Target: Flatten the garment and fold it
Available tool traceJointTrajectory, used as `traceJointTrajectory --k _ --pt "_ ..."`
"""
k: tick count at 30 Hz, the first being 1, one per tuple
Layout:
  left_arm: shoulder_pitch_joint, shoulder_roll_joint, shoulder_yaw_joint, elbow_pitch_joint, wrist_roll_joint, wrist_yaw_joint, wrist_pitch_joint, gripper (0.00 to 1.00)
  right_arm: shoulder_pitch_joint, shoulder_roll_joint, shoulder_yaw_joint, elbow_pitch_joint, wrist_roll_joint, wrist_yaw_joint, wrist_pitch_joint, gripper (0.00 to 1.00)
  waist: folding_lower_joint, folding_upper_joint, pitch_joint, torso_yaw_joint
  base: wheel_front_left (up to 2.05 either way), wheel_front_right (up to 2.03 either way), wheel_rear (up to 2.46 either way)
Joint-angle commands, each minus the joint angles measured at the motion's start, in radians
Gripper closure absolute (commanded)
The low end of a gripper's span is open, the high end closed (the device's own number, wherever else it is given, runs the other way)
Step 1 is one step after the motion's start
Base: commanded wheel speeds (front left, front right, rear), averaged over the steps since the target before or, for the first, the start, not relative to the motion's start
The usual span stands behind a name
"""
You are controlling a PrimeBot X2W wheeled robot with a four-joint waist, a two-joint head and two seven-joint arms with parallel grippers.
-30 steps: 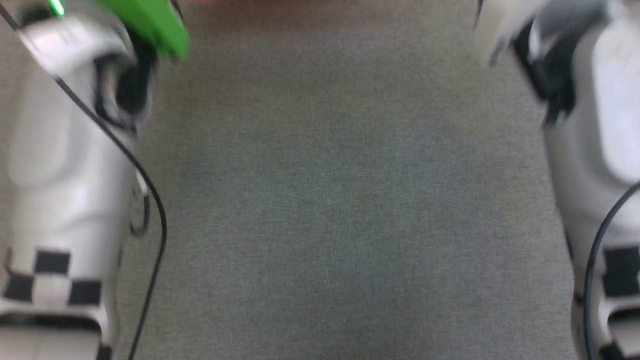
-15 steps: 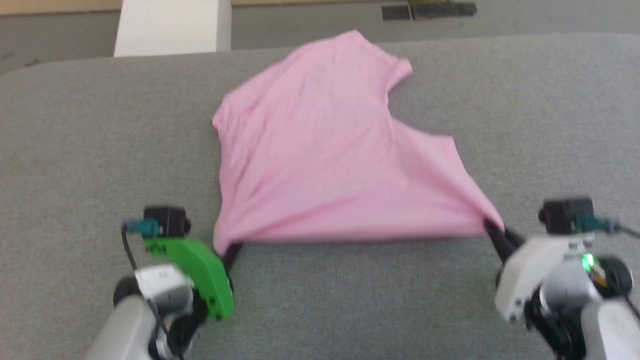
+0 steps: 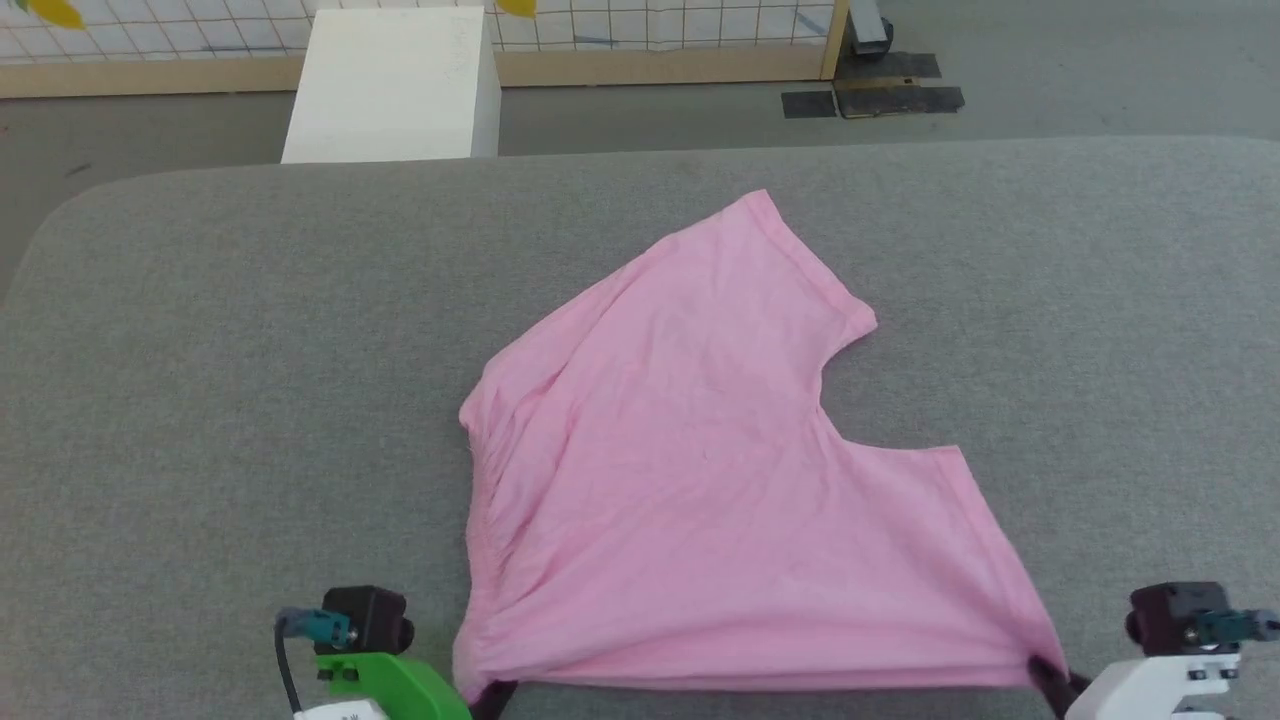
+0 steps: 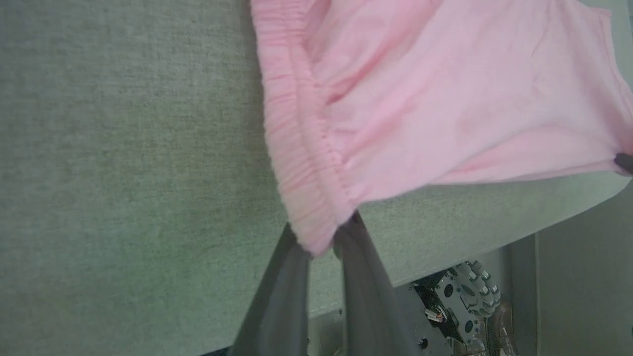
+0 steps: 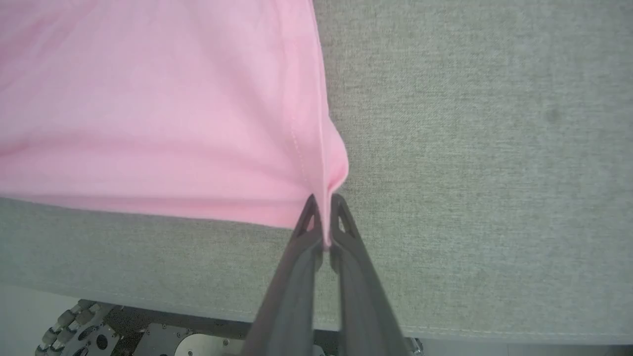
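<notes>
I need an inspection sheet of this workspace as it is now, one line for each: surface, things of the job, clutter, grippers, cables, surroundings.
Surface: grey fabric-covered table, far-left corner rounded.
Job's things: light-pink thin knit garment, spread mostly flat; its near edge is pulled taut between the grippers, and the gathered band on its left side is wrinkled.
Clutter: nothing seen.
Grippers: left gripper shut on the garment's near-left corner; right gripper shut on its near-right corner.
Cables: short dark cable by the left wrist camera, apart from the garment.
Surroundings: white box, wood-framed white grid panel and dark floor patches beyond the table.
</notes>
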Motion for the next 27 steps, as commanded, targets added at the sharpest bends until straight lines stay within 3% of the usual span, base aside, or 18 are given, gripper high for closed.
traceJointTrajectory --k 1,7,14,21,27 --pt "0.003 -0.001 0.006 -0.016 -0.006 0.002 -0.004 1.0 -0.004 -0.002 -0.008 -0.023 -0.003 -0.002 -0.017 1.0 0.0001 0.0 -0.002 0.006 0.0 0.0 0.0" --pt "-0.066 -0.037 -0.007 -0.031 -0.004 -0.023 -0.029 1.0 -0.104 -0.004 0.025 -0.087 -0.047 -0.002 -0.065 1.0 0.0001 0.0 -0.002 0.026 0.0 0.0 0.0" --pt "-0.229 -0.092 -0.003 0.014 -0.002 -0.054 -0.061 1.0 -0.358 -0.08 0.099 -0.045 -0.082 -0.002 -0.083 1.0 0.0001 0.0 0.035 0.062 0.0 0.0 0.0" --pt "-0.398 -0.141 0.025 0.128 -0.002 -0.068 -0.103 1.0 -0.657 -0.152 0.168 0.141 -0.072 -0.002 -0.136 1.0 0.0001 0.0 0.11 0.101 0.0 0.0 0.0" --pt "-0.519 -0.162 0.065 0.25 0.002 -0.062 -0.145 1.0 -0.872 -0.172 0.218 0.363 -0.053 -0.002 -0.222 1.0 0.0001 0.0 0.179 0.13 0.0 0.0 0.0"
